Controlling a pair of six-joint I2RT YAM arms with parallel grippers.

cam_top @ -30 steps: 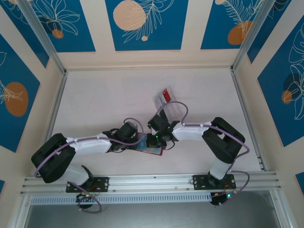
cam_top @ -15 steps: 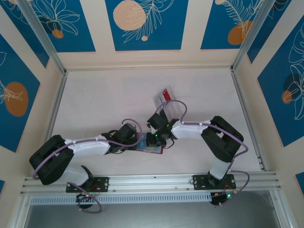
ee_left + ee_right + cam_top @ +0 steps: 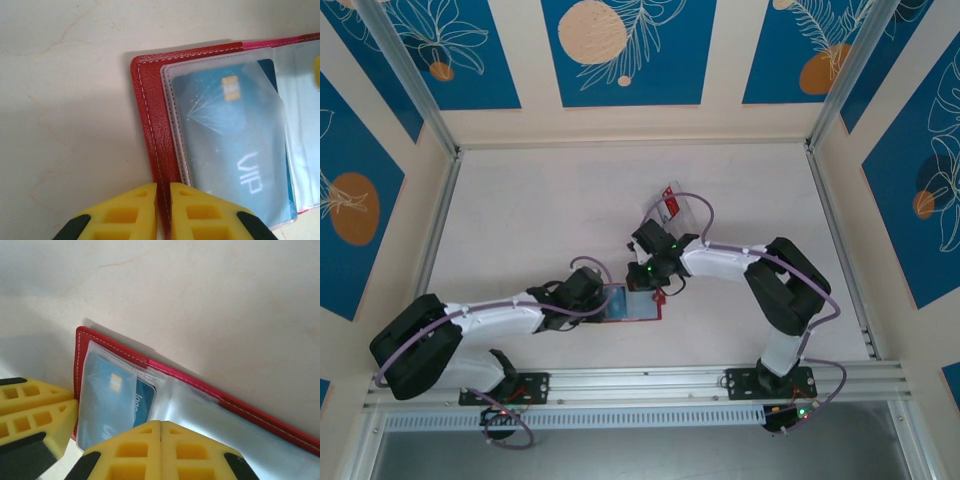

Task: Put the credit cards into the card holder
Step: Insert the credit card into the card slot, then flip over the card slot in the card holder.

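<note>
Dark red leather-like fold card holder (image 3: pixel 638 308) lies open on the pale table (image 3: pixel 520 220), close to the near edge, between the 2 arms. In its left clear sleeve sits 1 teal-blue plastic credit card (image 3: pixel 235 145) with a gold chip and "VIP" lettering. On the holder's left red cover edge the left gripper (image 3: pixel 163 189) is nearly closed. Over the middle sleeves the right gripper (image 3: pixel 160 426) has both yellow fingers pressed together, nothing visible between them. Farther back, a clear plastic tray (image 3: pixel 685 215) holds a red card (image 3: pixel 669 203).

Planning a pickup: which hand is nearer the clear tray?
Right. The right hand is over the card holder, just short of the clear tray; the left hand is at the holder's left edge.
</note>
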